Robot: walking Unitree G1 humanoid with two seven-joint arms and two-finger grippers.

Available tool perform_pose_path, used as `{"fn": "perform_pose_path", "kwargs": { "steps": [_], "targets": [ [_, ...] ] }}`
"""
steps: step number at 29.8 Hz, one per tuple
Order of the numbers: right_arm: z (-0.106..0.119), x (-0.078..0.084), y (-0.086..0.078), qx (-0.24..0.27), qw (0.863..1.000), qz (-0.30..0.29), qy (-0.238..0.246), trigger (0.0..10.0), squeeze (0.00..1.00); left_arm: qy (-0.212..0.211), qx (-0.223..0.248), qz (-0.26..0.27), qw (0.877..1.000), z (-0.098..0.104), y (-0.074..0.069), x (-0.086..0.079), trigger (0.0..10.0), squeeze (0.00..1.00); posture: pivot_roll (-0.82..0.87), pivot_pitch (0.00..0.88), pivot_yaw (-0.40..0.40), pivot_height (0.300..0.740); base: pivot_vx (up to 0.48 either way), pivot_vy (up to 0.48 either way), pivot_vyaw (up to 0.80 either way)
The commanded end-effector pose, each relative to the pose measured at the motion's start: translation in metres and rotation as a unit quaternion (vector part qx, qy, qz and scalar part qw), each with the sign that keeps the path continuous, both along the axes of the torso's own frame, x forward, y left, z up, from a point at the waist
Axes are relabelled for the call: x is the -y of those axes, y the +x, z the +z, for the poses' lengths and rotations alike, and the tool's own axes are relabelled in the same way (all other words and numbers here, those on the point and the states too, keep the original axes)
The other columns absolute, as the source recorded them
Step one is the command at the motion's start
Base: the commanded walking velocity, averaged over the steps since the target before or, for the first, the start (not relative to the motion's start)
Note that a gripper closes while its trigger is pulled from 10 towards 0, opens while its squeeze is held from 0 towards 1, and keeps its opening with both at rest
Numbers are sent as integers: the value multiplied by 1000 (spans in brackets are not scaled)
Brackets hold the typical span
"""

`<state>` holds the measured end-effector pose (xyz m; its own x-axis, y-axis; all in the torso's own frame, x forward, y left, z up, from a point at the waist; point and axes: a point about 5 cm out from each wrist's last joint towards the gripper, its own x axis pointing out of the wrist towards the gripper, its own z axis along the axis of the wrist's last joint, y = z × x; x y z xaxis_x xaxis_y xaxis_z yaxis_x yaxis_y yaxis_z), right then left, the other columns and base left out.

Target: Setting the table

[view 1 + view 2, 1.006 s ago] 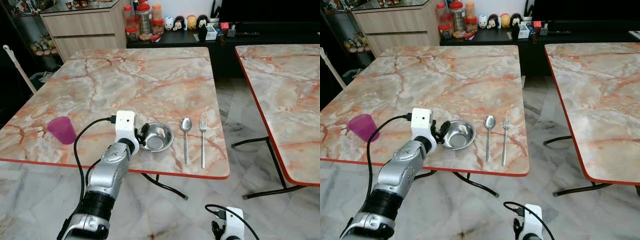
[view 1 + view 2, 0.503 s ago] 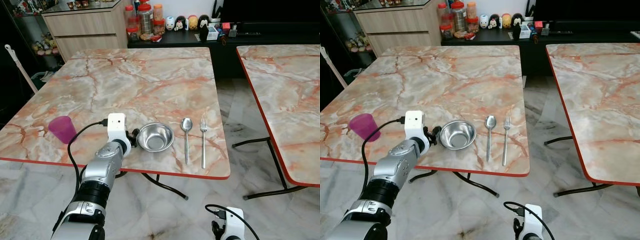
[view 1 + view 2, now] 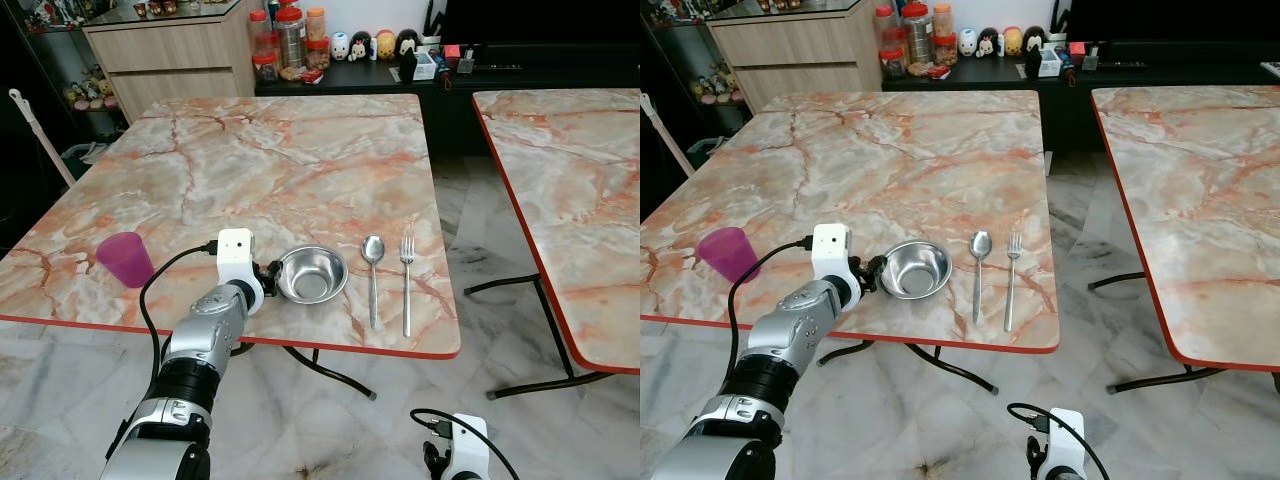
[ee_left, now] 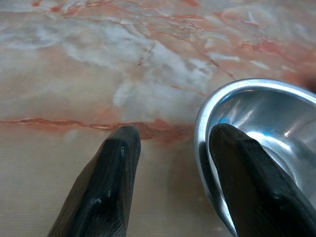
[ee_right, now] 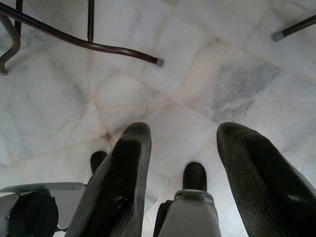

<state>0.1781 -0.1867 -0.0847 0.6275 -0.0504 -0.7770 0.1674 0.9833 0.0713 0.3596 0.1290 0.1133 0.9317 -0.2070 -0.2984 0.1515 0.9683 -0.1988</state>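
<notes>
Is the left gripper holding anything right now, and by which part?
Nothing held: the left gripper is open, its fingers straddling the bowl's rim without closing on it.

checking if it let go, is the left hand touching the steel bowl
Cannot tell. In the left wrist view the left hand is open, one finger overlapping the steel bowl rim, with no plain gap or contact.

Premises: a private home, dining or living area. Two folding desks with marble-pattern tops and red edging, the nearer point(image 3: 300, 160) and a second point(image 3: 570, 180) beside it, stand on a marble-tile floor point(image 3: 400, 420). A low dark sideboard point(image 3: 400, 75) along the back wall carries food jars point(image 3: 288, 40) and a row of small toy figurines point(image 3: 370, 44). A wooden cabinet point(image 3: 170, 60) stands at its left end.
</notes>
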Motion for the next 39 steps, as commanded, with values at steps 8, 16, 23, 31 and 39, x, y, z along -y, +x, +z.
{"fn": "perform_pose_path", "kwargs": {
  "steps": [8, 16, 23, 31, 39],
  "targets": [
    [0, -3, 0, -1, 1000, -5, 5, 10000, 0, 8, -31, -33, 999, -7, -2, 4, 10000, 0, 39, 30, 92, 740, 0, 0, 0],
    [-1, -3, -1, -3, 1000, -6, 6, 10000, 0, 6, -37, -44, 998, -8, -4, 7, 10000, 0, 38, 33, 92, 740, 0, 0, 0],
    [-1, -3, -1, -3, 1000, -7, 6, 10000, 0, 8, -42, -65, 997, -10, -6, 11, 9137, 0, 38, 32, 94, 740, 0, 0, 0],
    [-1, -4, -1, -3, 1000, -7, 7, 10000, 0, 9, -43, -64, 997, -10, -6, 10, 0, 0, 41, 31, 95, 740, 0, 0, 0],
    [-1, -5, -1, -3, 1000, -8, 8, 10000, 0, 10, -43, -62, 997, -9, -6, 8, 0, 0, 41, 29, 97, 740, 0, 0, 0]
  ]
}}
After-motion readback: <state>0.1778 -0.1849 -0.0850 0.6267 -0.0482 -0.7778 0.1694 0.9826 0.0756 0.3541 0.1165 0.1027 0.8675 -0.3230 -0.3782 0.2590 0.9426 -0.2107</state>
